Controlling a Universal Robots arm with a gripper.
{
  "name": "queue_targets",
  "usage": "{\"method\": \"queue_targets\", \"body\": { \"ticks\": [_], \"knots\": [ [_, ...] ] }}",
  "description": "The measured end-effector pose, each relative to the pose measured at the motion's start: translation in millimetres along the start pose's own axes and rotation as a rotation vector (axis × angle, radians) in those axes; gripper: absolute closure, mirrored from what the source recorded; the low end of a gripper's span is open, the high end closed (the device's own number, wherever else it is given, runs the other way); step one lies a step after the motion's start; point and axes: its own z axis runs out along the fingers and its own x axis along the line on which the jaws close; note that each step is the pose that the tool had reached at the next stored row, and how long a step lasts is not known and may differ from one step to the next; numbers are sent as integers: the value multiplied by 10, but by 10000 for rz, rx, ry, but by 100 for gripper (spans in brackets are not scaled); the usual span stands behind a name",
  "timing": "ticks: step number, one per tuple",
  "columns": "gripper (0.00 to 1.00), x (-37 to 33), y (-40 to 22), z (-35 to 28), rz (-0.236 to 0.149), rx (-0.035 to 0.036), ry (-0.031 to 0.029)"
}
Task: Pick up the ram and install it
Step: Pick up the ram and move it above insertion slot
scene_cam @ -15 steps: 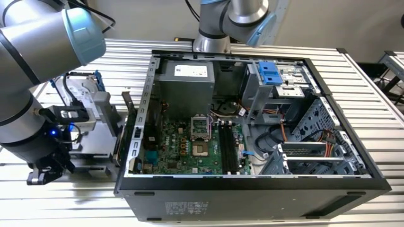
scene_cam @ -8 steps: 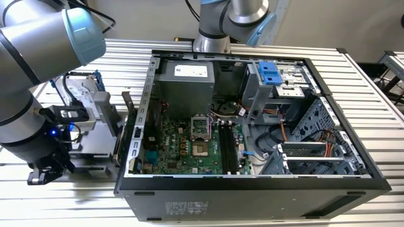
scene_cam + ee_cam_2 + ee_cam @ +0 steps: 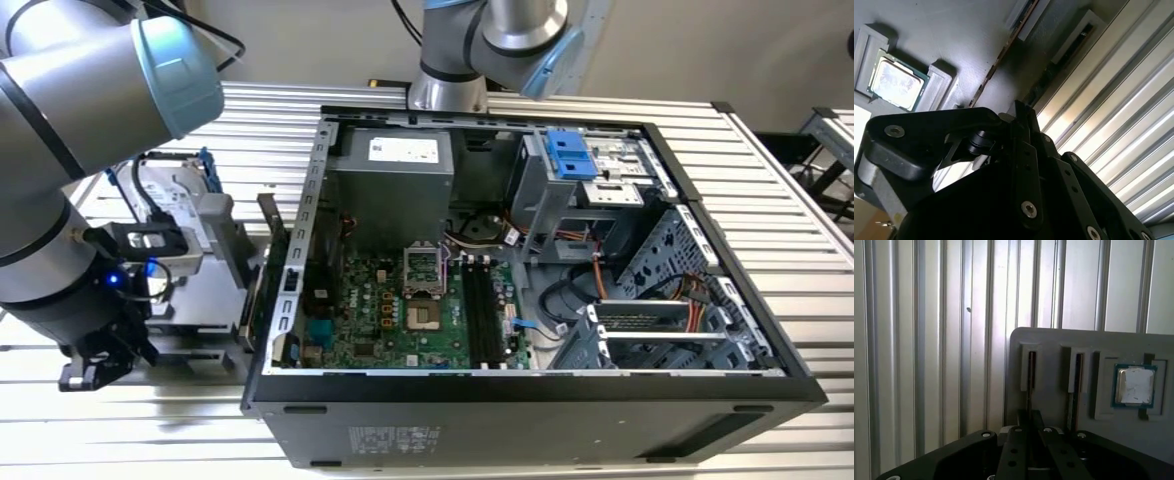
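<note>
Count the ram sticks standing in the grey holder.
2. One ram stick stands edge-on in the grey holder, in the slot farther from the square silver chip; the other fills the slot beside that chip. Any seated in the motherboard can't be told.

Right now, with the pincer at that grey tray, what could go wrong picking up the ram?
In the first wrist view the pincer lines up with one ram standing on edge in the grey tray; a slight offset could clip the second stick beside it.
The silver chip lies in a recess nearby and might get knocked.
In the exterior view, cables lie near the motherboard slots, so insertion could snag.
</note>
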Motion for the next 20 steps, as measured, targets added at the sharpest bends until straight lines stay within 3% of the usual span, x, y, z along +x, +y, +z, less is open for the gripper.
{"method": "queue_targets", "body": {
  "ticks": [3, 10, 20],
  "knots": [
    [100, -1, 0, -8, -17, -3, 1],
    [100, -5, 1, -110, -18, -1, 0],
    [100, -9, 2, -201, -17, -1, 0]
  ]
}}
